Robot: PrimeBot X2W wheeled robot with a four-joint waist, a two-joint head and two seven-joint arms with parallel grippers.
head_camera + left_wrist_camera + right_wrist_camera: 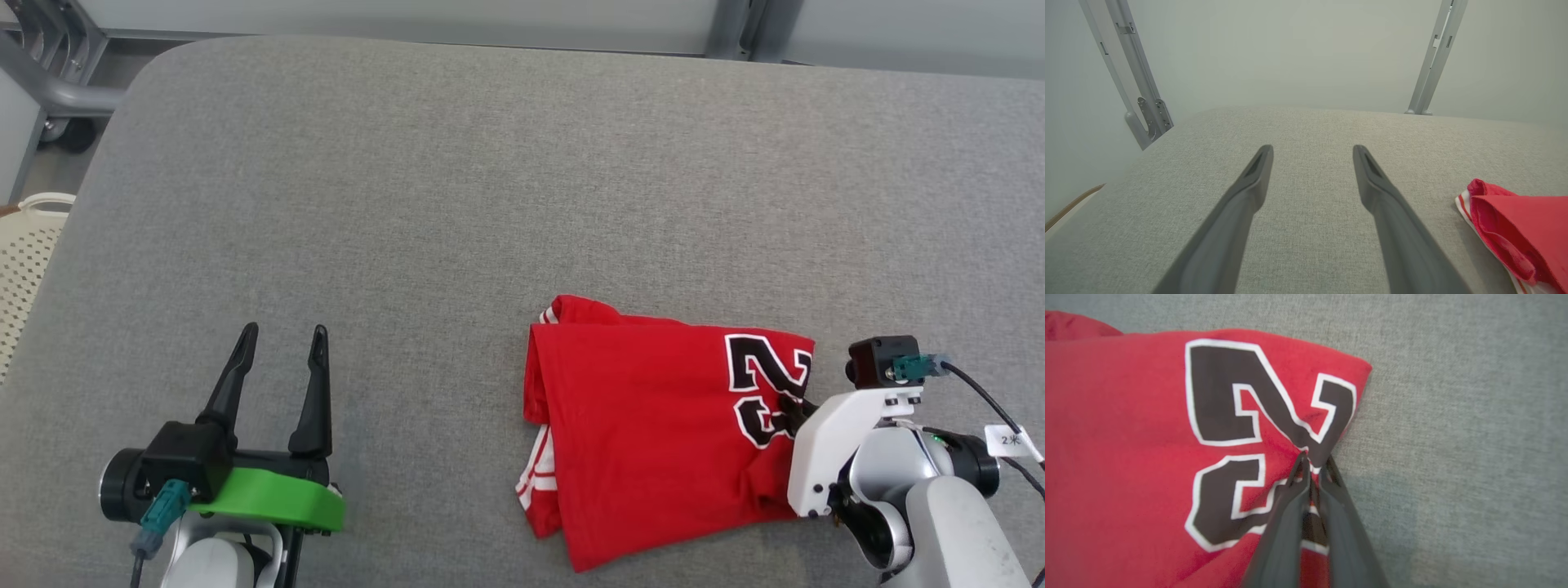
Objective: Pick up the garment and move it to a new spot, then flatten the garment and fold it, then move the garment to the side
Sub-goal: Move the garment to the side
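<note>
Garment (pixel 653 425), red with white-striped trim: lies in a compact, several-layered stack on the near right part of the grey pad (pixel 490 163). Carries a black number (pixel 767 384) edged in white at its right end. Looks folded already, with the edges roughly squared, so probably the last step in hand: carrying it to the side. Could equally be a first pick-up of a loosely doubled piece; hard to say from this alone.

Right gripper (pixel 796 408): pinched narrow on the garment's right edge, just at the number. Seen close in the right wrist view (pixel 1314 465), with fingers nearly together and cloth bunched between the tips. Unclear how many layers sit in the pinch.

Left gripper (pixel 282 335): spread wide and holding nothing, above bare pad well to the left of the garment. Seen likewise in the left wrist view (pixel 1312 151), with the garment's folded corner (pixel 1515 228) off to its right.

Next move, as judged: lift or drag by the pinched edge. Calls for a low, slow pull so the stack travels as one. Risks the top layer alone peeling away and opening the fold. Might benefit from the free left gripper taking the opposite edge.
</note>
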